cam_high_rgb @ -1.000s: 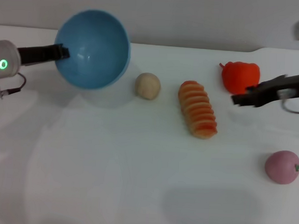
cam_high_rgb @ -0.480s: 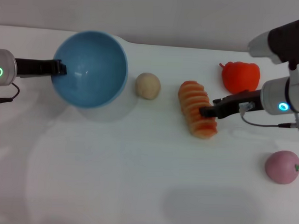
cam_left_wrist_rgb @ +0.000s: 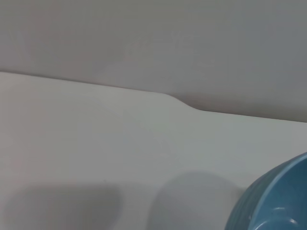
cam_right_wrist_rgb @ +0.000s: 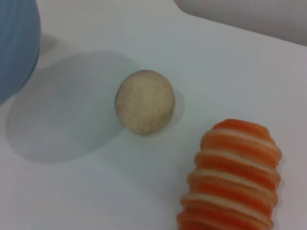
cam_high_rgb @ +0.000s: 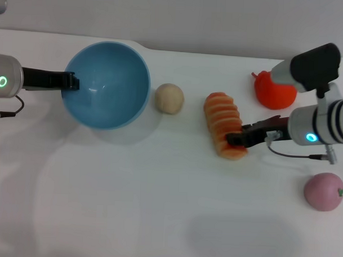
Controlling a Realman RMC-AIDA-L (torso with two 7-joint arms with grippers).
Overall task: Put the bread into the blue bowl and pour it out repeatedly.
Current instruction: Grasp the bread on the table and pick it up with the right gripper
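Your white desk (cam_high_rgb: 157, 207) carries everything but the blue bowl. The blue bowl (cam_high_rgb: 108, 84) is gripped at its rim by your left claw (cam_high_rgb: 71, 81), closed on it, tilted with its opening facing up and forward. Your right claw (cam_high_rgb: 234, 140) touches the bread (cam_high_rgb: 225, 132); I cannot tell how far it is open. A beige ball (cam_high_rgb: 169, 98) sits between bowl and bread.

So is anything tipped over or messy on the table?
Nothing is spilled or broken. The blue bowl is empty and held tilted by the left gripper; the bread lies ribbed side up at the right gripper.
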